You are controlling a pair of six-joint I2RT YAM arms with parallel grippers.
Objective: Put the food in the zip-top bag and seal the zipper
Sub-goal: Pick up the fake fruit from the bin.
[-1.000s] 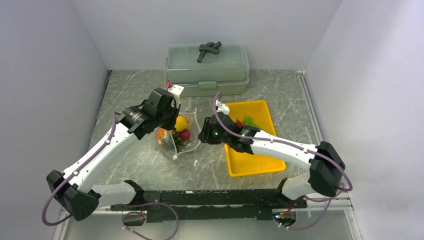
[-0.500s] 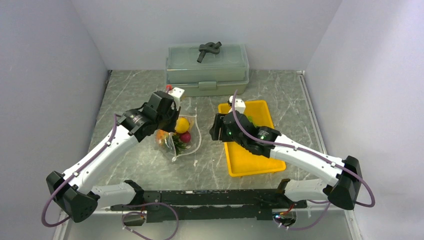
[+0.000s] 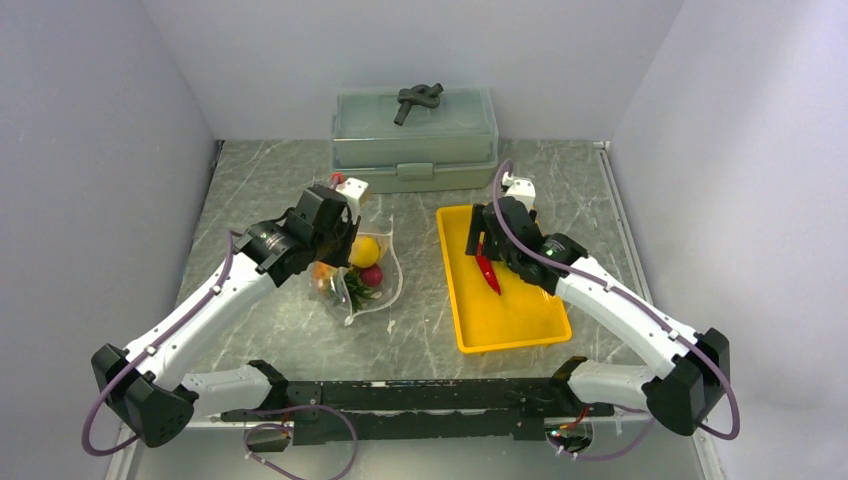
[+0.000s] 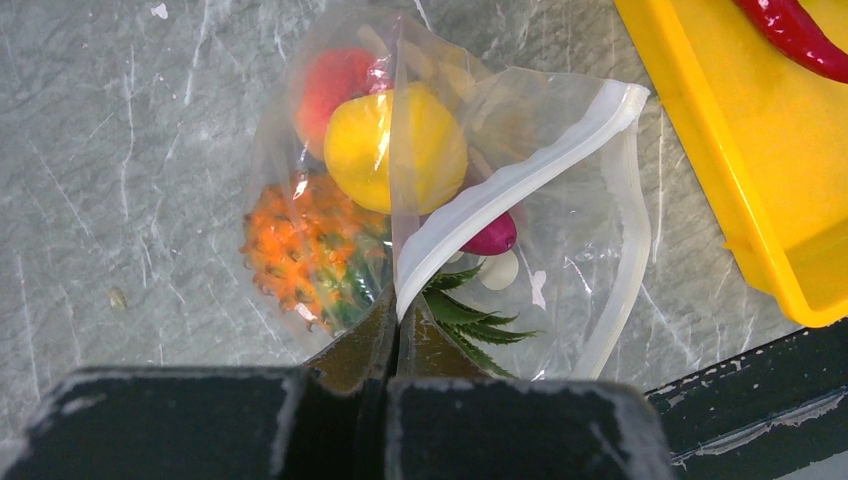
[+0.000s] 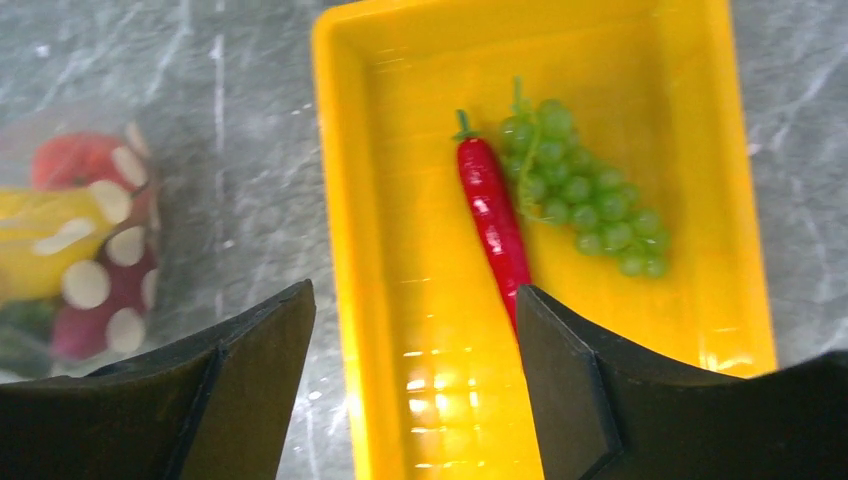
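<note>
The zip-top bag [image 3: 378, 290] [image 4: 585, 215] lies on the table with its mouth open. My left gripper [image 3: 342, 248] [image 4: 397, 312] is shut on the near end of its whitish zipper [image 4: 500, 192]. Inside the bag are a yellow lemon [image 4: 395, 145], an orange pineapple [image 4: 300, 250], a red-pink peach [image 4: 335, 80] and something round and magenta [image 4: 492, 238]. My right gripper [image 3: 482, 245] [image 5: 412, 292] hangs open over the yellow tray [image 3: 510, 330] [image 5: 345, 200]. Past its fingertips, a red chili [image 3: 488, 270] [image 5: 495, 220] and green grapes [image 5: 580, 190] lie in the tray.
A grey-green lidded box [image 3: 415, 140] with a dark handle [image 3: 418, 98] stands at the back wall. Side walls close in left and right. A small scrap [image 3: 388, 325] lies on the marble table in front of the bag.
My right gripper has swung from the bag's mouth rightward and back over the tray, opening wider. The left gripper has kept its hold on the bag's edge.
</note>
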